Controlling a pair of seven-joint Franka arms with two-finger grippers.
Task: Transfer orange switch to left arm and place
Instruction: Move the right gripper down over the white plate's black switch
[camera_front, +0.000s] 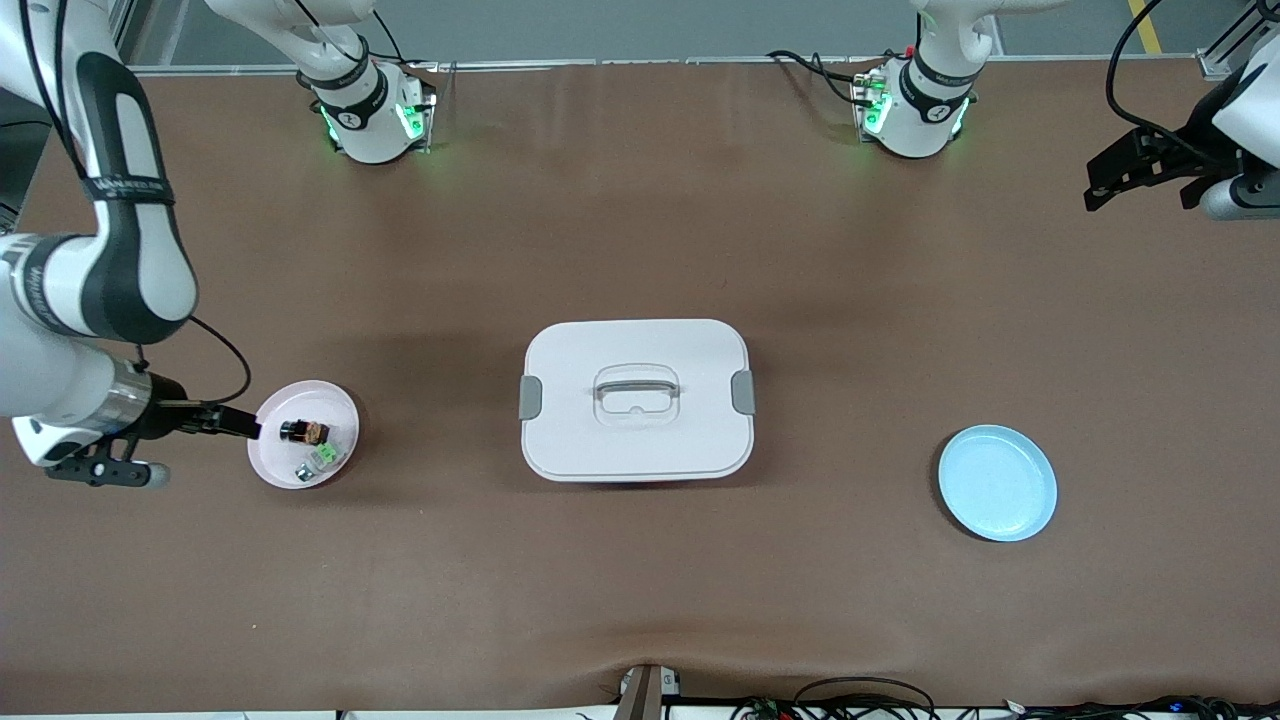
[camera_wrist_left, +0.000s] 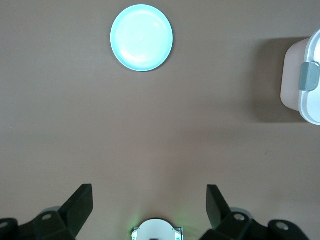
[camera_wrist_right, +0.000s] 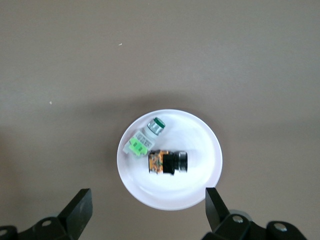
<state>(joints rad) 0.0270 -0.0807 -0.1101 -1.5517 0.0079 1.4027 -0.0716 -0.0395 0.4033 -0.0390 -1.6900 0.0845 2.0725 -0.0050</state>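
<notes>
The orange switch (camera_front: 303, 432) (camera_wrist_right: 167, 162), a small black block with an orange end, lies on its side on a pale pink plate (camera_front: 345, 405) (camera_wrist_right: 200, 135) at the right arm's end of the table. My right gripper (camera_front: 205, 425) (camera_wrist_right: 148, 207) hangs open and empty over that plate's rim, toward the table's end. The white box (camera_front: 637, 398) (camera_wrist_left: 306, 75) stands shut mid-table, with grey latches. My left gripper (camera_front: 1145, 185) (camera_wrist_left: 150, 205) waits open and empty, high over the left arm's end of the table.
A green-and-clear part (camera_front: 318, 458) (camera_wrist_right: 144, 137) shares the pink plate with the switch. A light blue plate (camera_front: 997, 482) (camera_wrist_left: 142, 37) sits between the box and the left arm's end. Cables run along the table's front edge (camera_front: 860, 695).
</notes>
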